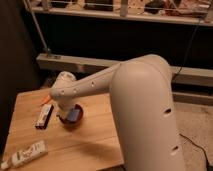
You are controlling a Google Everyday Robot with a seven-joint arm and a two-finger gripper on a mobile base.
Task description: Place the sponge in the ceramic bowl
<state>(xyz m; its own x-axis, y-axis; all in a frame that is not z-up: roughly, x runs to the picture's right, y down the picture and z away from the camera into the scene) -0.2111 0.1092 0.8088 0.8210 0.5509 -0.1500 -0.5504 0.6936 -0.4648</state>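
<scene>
1. Sponge (76,115): the blue pad shows inside the rim of the bowl (70,123). You cannot tell whether it rests on the bottom or hangs just above it.
2. Pincer (65,112): it is directly over the bowl's left side, under the white wrist. You cannot tell whether it grips the sponge or is free of it.
3. Handling: the scene fits a sponge about to be let go or one already dropped. Either way, keep the pincer's travel vertical above the bowl, so nothing drags the rim sideways.
4. Room: a dark bar (44,116) lies near, left of the bowl. A white tube (25,154) lies well apart, front-left of the bowl, by the corner of the surface (95,145). Bare wood lies in front of the bowl.
</scene>
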